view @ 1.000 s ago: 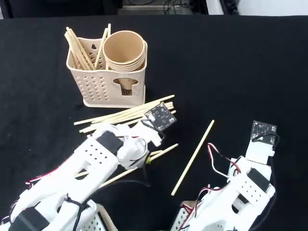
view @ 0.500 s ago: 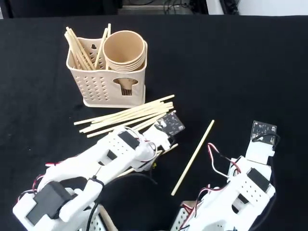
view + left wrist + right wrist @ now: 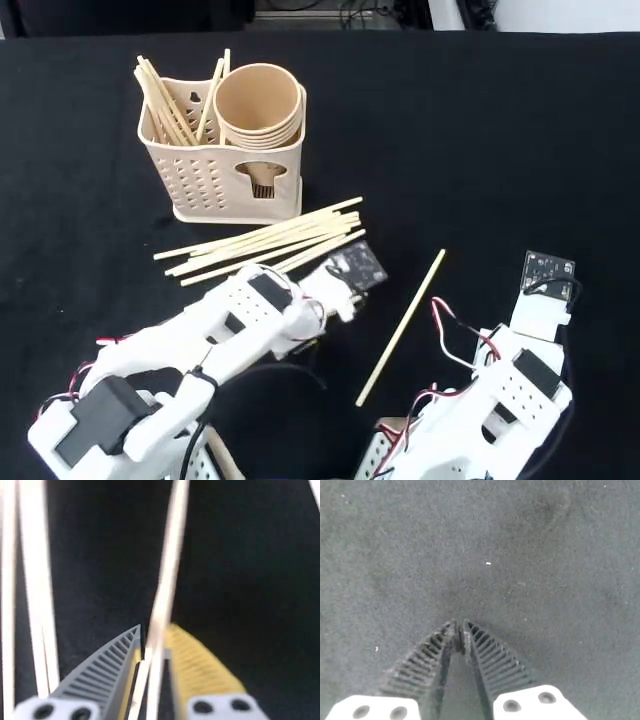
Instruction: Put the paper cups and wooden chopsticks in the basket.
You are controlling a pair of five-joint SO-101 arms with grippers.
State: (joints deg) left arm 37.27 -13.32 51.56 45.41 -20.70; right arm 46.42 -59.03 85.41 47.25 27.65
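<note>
Wooden chopsticks (image 3: pixel 175 100) and stacked paper cups (image 3: pixel 258 100) already stand in the basket (image 3: pixel 215 185). Your left pincer (image 3: pixel 152 640) pinches a chopstick (image 3: pixel 167 580) beside the desk pile (image 3: pixel 260 240), ready for lifting. A lone chopstick (image 3: pixel 400 328) waits; your right pincer (image 3: pixel 458 630) rests pressed together, empty.
</note>
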